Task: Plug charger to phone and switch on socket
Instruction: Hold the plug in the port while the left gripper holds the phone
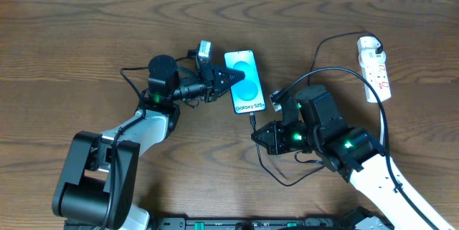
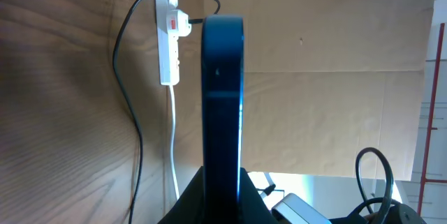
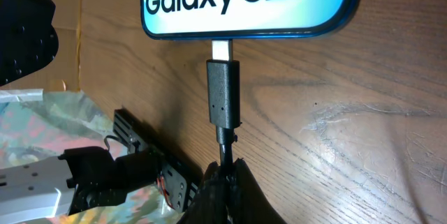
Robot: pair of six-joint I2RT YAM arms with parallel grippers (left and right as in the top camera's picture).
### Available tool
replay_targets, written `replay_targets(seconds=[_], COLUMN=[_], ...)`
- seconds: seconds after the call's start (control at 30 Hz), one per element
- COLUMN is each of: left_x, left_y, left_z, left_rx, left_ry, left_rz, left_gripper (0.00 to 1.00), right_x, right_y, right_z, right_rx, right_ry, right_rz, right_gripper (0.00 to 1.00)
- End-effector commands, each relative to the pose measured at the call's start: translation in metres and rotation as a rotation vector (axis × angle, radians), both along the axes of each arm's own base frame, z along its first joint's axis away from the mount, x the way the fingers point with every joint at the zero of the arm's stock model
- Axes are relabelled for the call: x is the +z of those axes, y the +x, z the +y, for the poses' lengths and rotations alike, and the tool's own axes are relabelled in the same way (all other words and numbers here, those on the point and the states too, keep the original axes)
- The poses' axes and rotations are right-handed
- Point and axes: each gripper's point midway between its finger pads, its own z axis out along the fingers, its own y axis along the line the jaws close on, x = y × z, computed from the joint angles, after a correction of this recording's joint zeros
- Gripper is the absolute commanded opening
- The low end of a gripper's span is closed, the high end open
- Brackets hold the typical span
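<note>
Left gripper (image 1: 221,79) clamps the Galaxy phone (image 1: 247,90) by its long edge, likely bracing it against the push. Right gripper (image 3: 225,178) pinches the black charger cable (image 3: 223,140) just behind the plug (image 3: 223,95), tip at the phone's short edge. Silver shows, so seating unclear. Power strip (image 1: 374,65) well apart from both — switch state too small to read.

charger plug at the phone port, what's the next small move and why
Probably ease the right gripper straight toward the phone, pushing the charger plug home. It is lined up at the port, but a bare metal tip shows between plug body and phone, so it looks not fully seated. The left gripper clamps the phone, bracing it.
</note>
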Motion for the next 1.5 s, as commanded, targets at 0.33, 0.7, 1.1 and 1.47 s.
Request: replay_targets(seconds=[0.33,0.7,1.1,1.47], left_x=[0.0155,0.0155,0.0155,0.0155], left_y=[0.0030,0.0030,0.0030,0.0030], left_z=[-0.0020,-0.0020,-0.0020,-0.0020], left_rx=[-0.008,-0.006,-0.005,-0.006], left_ry=[-0.013,-0.022,-0.024,-0.024], left_rz=[-0.045,-0.012,-0.004,-0.004], left_gripper=[0.07,0.08,0.07,0.08], right_x=[-0.0011,-0.0002,-0.0002,-0.0002], right_y=[-0.0003,0.0007,0.0006,0.0005], right_z=[0.0013,0.0018,0.0018,0.0019], right_rx=[0.013,0.013,0.000,-0.017], right_ry=[-0.001,0.002,0.006,0.010], right_rz=[-0.014,-0.020,-0.006,0.015], right_gripper=[0.01,0.01,0.01,0.01])
